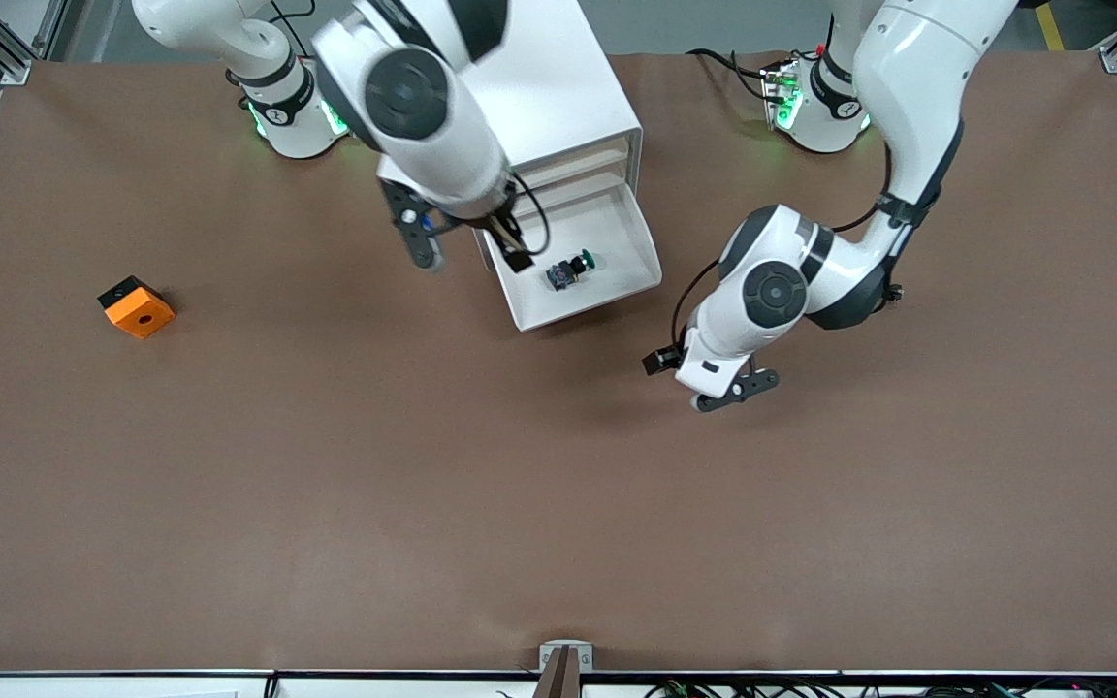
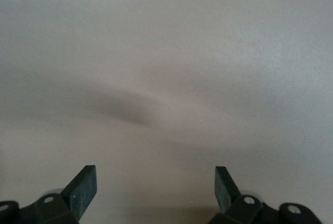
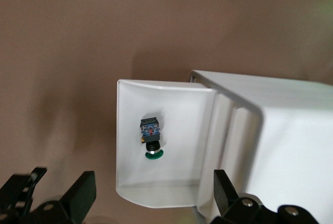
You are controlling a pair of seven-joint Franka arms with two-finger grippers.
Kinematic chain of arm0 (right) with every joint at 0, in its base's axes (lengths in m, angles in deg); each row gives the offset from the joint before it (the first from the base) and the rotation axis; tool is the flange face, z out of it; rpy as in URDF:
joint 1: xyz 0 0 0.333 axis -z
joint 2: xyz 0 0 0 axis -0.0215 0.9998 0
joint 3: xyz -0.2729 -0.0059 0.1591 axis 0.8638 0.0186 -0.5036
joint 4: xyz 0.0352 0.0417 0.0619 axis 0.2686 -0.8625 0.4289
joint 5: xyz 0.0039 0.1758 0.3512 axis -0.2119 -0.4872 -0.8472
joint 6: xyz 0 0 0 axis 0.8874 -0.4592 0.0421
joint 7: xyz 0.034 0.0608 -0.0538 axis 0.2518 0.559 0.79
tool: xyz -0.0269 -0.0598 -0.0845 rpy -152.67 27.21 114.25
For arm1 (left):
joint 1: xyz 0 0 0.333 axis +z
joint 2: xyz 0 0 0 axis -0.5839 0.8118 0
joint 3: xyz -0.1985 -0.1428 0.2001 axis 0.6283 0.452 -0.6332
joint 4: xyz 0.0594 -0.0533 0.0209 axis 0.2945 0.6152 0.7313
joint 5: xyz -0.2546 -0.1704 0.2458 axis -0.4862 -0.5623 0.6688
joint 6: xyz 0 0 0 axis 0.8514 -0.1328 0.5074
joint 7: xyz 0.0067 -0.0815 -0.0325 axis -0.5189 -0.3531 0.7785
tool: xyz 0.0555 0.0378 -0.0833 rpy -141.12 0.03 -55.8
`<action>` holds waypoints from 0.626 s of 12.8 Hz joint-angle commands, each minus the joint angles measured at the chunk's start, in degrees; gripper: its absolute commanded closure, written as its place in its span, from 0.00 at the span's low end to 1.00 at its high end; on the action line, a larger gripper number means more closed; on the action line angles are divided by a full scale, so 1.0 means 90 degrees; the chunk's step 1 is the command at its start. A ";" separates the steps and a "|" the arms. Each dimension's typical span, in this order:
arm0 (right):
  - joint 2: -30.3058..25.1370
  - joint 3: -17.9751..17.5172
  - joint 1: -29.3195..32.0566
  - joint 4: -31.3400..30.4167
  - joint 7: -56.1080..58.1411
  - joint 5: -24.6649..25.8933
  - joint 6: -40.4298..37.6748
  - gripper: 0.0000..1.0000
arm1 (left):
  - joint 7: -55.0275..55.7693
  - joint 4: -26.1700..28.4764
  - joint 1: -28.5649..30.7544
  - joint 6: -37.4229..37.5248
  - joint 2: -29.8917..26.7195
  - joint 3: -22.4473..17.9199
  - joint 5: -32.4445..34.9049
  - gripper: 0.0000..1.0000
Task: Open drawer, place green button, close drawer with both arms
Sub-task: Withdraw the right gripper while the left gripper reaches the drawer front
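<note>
An orange block [image 1: 137, 307] with a black hole in its top face sat on the brown bench [image 1: 326, 485] toward my right arm's end, well apart from everything else. A small grey bracket [image 1: 565, 659] stood at the bench edge nearest the front camera. Black cables [image 1: 714, 60] trailed along the bench's edge by my bases.

The right arm [image 1: 423, 107] covers much of the cabinet [image 1: 588, 97] and one corner of the open drawer [image 1: 617, 281]. In both wrist views the fingers [image 2: 83, 190] are cut off by the picture's edge. The left wrist view shows only blurred bare surface [image 2: 166, 52].
</note>
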 commanded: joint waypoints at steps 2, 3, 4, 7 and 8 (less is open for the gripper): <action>-0.0941 -0.0076 0.0621 -0.0359 0.1564 0.0106 -0.0713 0.00 | 0.0837 -0.0423 -0.0501 0.0008 0.0413 0.0001 0.0110 0.00; -0.1175 -0.0076 0.0893 -0.0427 0.2149 0.0135 -0.0919 0.00 | 0.0973 -0.0403 -0.0609 0.0018 0.0433 0.0011 0.0090 0.00; -0.1449 -0.0076 0.1205 -0.0601 0.2870 0.0135 -0.1057 0.00 | 0.1216 -0.0384 -0.0668 0.0047 0.0453 0.0011 0.0090 0.00; -0.2240 -0.0076 0.2124 -0.1451 0.5186 0.0349 -0.1126 0.00 | 0.1559 -0.0306 -0.1117 0.0066 0.0502 0.0011 0.0080 0.00; -0.2387 -0.0076 0.2368 -0.1637 0.5859 0.0611 -0.1117 0.00 | 0.1753 -0.0305 -0.1215 0.0076 0.0502 0.0011 0.0080 0.00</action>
